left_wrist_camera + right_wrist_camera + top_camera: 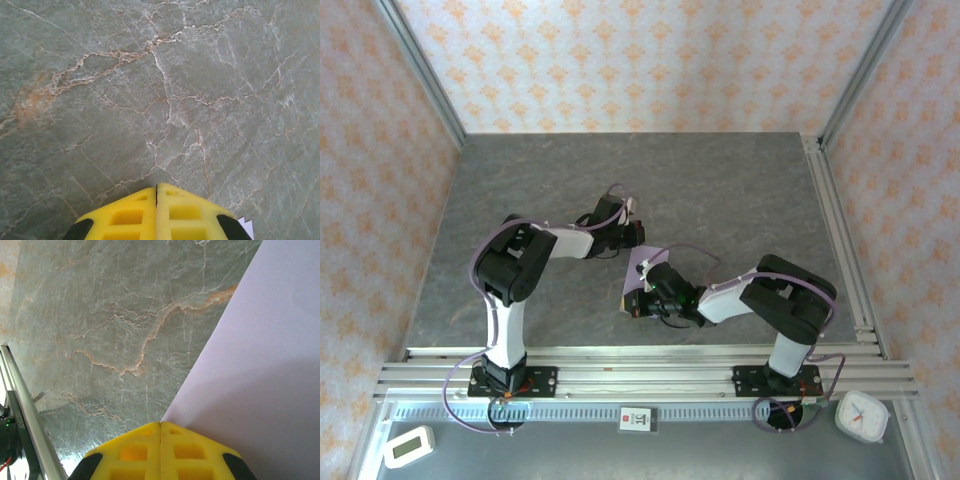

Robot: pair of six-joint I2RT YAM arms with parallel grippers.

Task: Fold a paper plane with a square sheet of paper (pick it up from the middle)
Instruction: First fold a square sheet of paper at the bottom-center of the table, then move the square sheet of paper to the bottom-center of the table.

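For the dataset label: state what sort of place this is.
Likely a robot test cell: left arm and right arm bolted to an aluminium rail, patterned panel walls around a stone-look table.

The square sheet of paper (260, 365) is pale lilac, plain and matte. It looks flat and smooth, lying on the grey veined desk (100, 315) near its middle. Up close, one crisp straight edge runs diagonally across the stone. From above, the sheet (640, 268) shows as a narrow lilac strip, partly hidden.
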